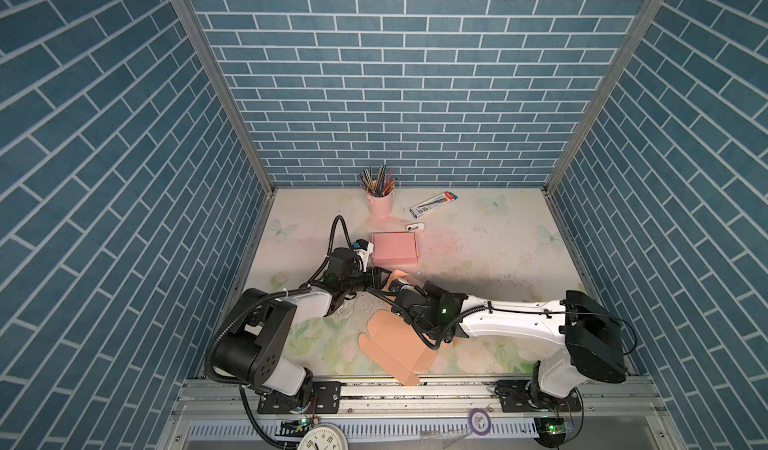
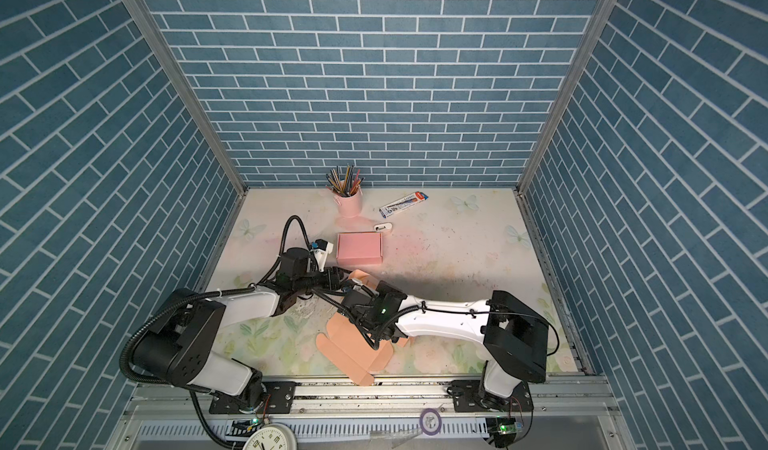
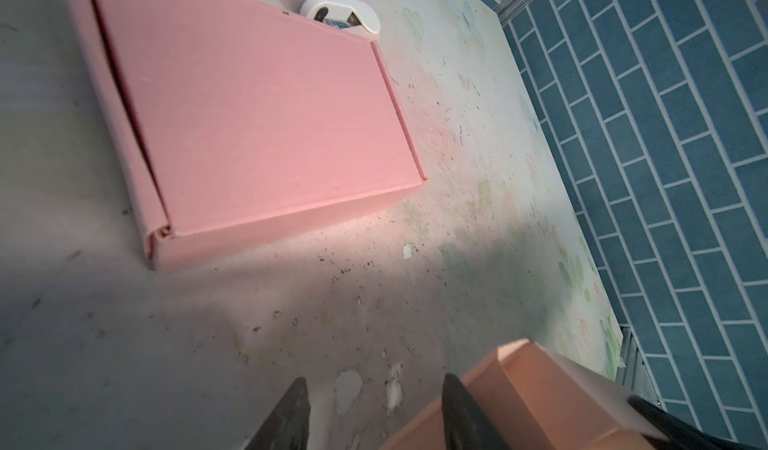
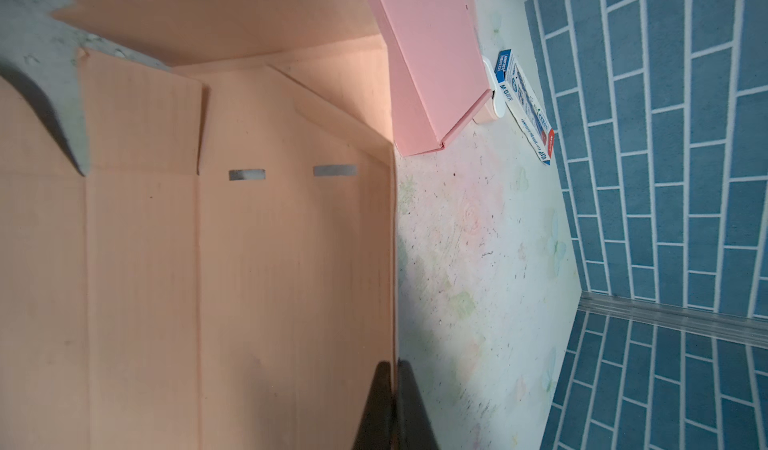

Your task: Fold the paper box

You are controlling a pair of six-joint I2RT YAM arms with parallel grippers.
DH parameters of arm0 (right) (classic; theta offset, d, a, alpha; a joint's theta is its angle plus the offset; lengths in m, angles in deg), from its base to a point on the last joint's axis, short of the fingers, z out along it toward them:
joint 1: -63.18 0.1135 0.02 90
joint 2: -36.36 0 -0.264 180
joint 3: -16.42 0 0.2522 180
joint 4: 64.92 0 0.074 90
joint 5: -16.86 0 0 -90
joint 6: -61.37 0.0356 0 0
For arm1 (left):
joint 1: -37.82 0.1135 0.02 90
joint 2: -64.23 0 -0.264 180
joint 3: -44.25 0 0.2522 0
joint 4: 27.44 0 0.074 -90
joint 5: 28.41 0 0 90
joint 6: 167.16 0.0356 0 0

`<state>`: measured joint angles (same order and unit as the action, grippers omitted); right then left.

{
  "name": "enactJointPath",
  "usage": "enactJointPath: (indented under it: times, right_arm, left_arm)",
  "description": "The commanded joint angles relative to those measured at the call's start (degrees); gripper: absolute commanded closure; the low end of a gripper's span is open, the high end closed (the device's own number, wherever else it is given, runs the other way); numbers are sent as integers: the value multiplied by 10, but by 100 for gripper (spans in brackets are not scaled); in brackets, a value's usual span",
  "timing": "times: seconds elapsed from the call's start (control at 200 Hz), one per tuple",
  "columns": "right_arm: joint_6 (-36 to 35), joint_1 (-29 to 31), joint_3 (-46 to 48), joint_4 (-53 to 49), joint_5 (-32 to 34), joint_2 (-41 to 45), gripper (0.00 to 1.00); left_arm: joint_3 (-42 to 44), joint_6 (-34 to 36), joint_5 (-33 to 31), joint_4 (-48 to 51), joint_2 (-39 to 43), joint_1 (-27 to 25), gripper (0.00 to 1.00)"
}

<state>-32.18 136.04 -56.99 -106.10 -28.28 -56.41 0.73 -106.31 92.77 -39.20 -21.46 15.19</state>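
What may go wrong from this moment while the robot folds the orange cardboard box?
The right gripper pinches only a thin wall edge of the orange cardboard box; it may slip or crease it. The left gripper is open, with the flap seemingly outside its jaws; closing may miss. The box's near corner reaches the front edge of the table and may slide off.

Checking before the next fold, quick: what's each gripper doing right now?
Left gripper: open, nothing between the jaws.
Right gripper: shut on the raised side wall of the orange paper box.
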Motion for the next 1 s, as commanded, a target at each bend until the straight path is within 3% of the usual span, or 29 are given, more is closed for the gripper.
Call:
enactJointPath:
  times: [0.0, 0.62, 0.995]
  right_arm:
    - [-46, 3, 10, 36, 37, -5, 100]
    - [-147, 10, 72, 150, 86, 13, 100]
    - [-195, 32, 116, 217, 83, 45, 100]
  left_arm:
    - [13, -3, 8, -14, 25, -8, 48]
    - [72, -25, 17, -65, 55, -47, 48]
    - [122, 3, -8, -98, 94, -86, 48]
